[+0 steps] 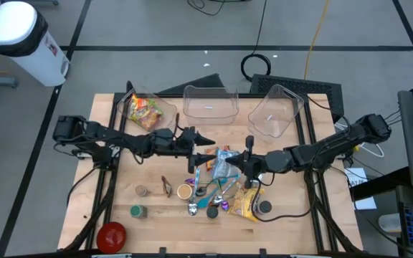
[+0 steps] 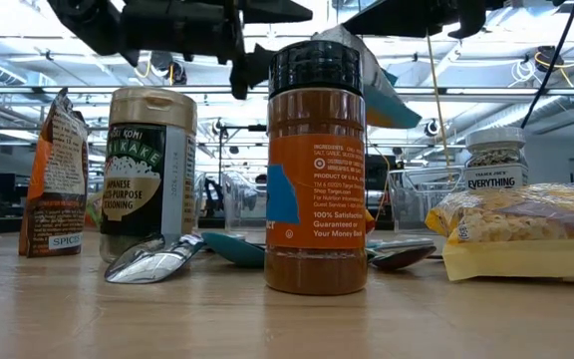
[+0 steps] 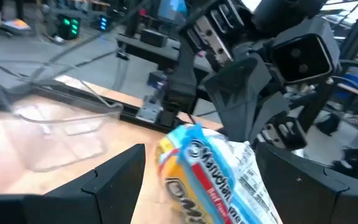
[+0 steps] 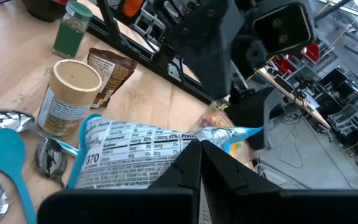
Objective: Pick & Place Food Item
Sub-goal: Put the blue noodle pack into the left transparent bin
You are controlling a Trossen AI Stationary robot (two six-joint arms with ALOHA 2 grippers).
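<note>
A blue and white noodle packet (image 3: 213, 180) hangs in the air over the middle of the table, and my right gripper (image 4: 197, 158) is shut on it. In the high view the packet (image 1: 224, 161) sits between the two arms. My left gripper (image 3: 201, 155) comes in level from the table's left and is open. Its two fingers stand on either side of the packet's near end without visibly touching it. The low view shows a corner of the packet (image 2: 395, 103) above the spice bottles. My right gripper pinches the packet's side between its two fingers. The fingers come nearly level from the table's right side. The packet sticks out beyond the fingertips toward my left gripper, lifted clear of the table.
Two clear bins (image 1: 210, 104) (image 1: 274, 111) stand at the far edge, and a third holds a snack bag (image 1: 145, 111). Below the packet lie spoons, spice jars (image 2: 317, 165) and a yellow bag (image 1: 246, 204). A red bowl (image 1: 111, 234) is at the near left.
</note>
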